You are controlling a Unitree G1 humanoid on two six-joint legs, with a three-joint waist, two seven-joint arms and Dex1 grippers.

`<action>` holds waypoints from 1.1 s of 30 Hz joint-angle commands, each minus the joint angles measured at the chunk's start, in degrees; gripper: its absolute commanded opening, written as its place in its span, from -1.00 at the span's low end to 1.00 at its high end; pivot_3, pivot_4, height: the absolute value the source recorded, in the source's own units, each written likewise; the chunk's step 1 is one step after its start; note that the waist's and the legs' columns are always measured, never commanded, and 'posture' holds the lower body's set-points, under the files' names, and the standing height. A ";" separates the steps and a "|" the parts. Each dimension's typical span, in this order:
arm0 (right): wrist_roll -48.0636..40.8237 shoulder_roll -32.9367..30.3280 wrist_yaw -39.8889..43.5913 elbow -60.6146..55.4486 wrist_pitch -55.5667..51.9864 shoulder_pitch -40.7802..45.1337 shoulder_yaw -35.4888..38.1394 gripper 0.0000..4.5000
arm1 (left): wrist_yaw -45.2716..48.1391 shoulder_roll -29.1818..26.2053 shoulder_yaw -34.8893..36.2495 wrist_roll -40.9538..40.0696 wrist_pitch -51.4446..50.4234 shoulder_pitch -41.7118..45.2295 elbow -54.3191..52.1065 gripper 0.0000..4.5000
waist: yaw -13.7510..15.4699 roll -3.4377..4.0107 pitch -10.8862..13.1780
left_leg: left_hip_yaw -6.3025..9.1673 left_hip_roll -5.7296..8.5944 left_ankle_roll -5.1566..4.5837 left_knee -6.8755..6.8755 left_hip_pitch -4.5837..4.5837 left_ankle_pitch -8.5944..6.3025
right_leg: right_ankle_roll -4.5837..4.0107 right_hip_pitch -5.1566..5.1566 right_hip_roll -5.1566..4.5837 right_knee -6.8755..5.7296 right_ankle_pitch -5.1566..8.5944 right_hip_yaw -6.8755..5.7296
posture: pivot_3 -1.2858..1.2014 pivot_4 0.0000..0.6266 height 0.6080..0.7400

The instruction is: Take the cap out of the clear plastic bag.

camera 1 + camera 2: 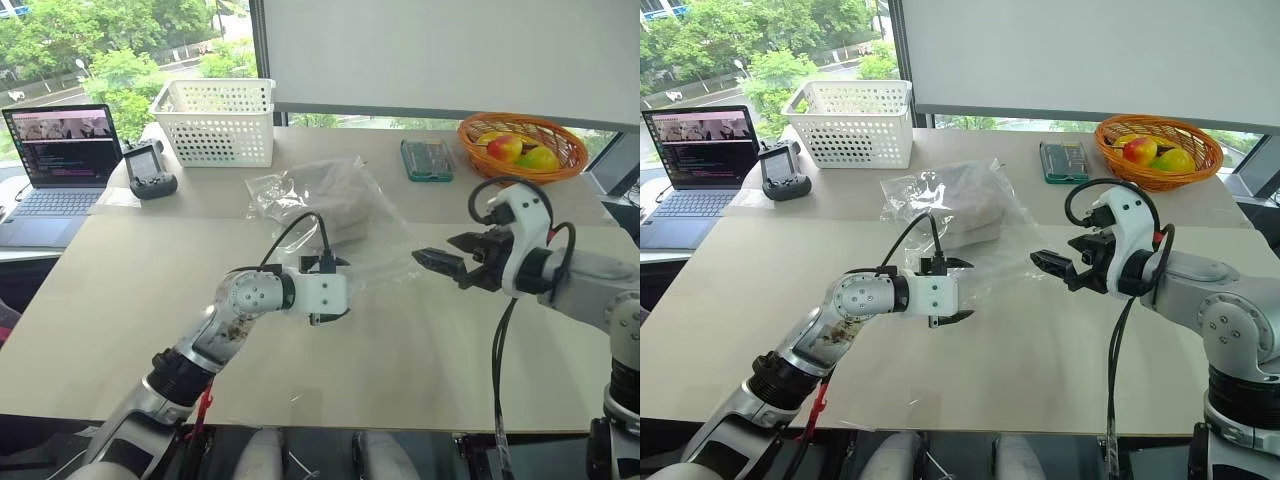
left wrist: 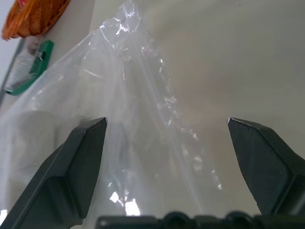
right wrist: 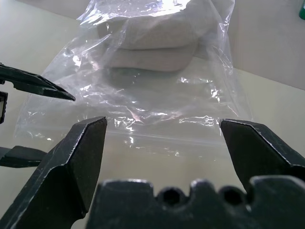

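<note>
The clear plastic bag [image 1: 958, 218] lies flat on the pale table [image 1: 1060, 340] near the middle of the frame, its crinkled film spreading toward the lower edge. Inside it, toward the bag's far end, sits the cap [image 3: 153, 44] — a soft pale grey bundle, wholly enclosed by the plastic.

The left gripper [image 1: 958, 290] reaches in from the lower left of the frame and hangs over the near edge of the bag, its black fingers [image 2: 71, 171] spread wide with only film and table between them. Whether they touch the plastic cannot be told.

The right gripper [image 1: 1048, 262] comes in from the right of the frame, pointing toward the bag's near right corner, its fingers [image 3: 76, 162] also wide apart and holding nothing — it stands just beside the bag, raised above the table.

At the top of the frame stand a white perforated basket [image 1: 852, 124] and, to the upper right, an orange woven basket [image 1: 1160, 150] with fruit, a green case [image 1: 1064, 161] beside it. At the upper left are an open laptop [image 1: 695, 165] and a small black controller [image 1: 783, 168].
</note>
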State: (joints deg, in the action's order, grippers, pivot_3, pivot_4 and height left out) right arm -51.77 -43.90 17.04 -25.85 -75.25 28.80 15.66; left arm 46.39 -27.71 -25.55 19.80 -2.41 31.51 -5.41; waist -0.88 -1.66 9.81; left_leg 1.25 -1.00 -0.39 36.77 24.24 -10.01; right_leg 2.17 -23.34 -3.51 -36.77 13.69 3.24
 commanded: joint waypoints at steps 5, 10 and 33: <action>0.87 -1.25 1.97 -0.22 0.83 1.53 0.05 1.00 | -10.70 0.67 1.47 6.16 7.34 -0.22 0.96 0.93 | 0.08 0.00 0.00 | 0.00 0.00 0.00 0.00 0.00 0.00 | 0.00 0.00 -0.01 0.00 0.00 0.00 | 0.03 -0.52 1.00; 1.62 -1.01 2.77 0.33 0.96 1.88 -0.83 1.00 | -16.17 0.91 3.29 8.00 9.72 -0.53 0.73 0.93 | 0.01 0.00 0.00 | 0.00 0.00 0.00 0.00 0.00 0.00 | 0.00 0.00 -0.01 -0.01 0.00 0.00 | 0.03 -0.52 1.00; 1.69 -0.13 3.23 -0.87 -0.46 1.11 -0.82 1.00 | -6.00 -3.29 0.39 4.92 11.78 -5.88 0.40 0.93 | -0.08 0.01 -0.01 | -0.04 -0.01 0.00 -0.01 -0.05 0.00 | -0.01 0.02 0.01 0.00 0.00 0.03 | 0.03 -0.52 1.00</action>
State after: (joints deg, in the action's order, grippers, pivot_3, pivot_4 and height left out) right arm -49.64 -44.11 20.48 -24.87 -75.56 29.52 13.02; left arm 42.70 -30.42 -24.69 21.43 7.27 24.88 -5.63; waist -0.97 -1.65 9.80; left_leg 1.21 -1.01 -0.39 36.77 24.20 -10.01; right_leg 2.17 -23.32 -3.50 -36.76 13.68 3.27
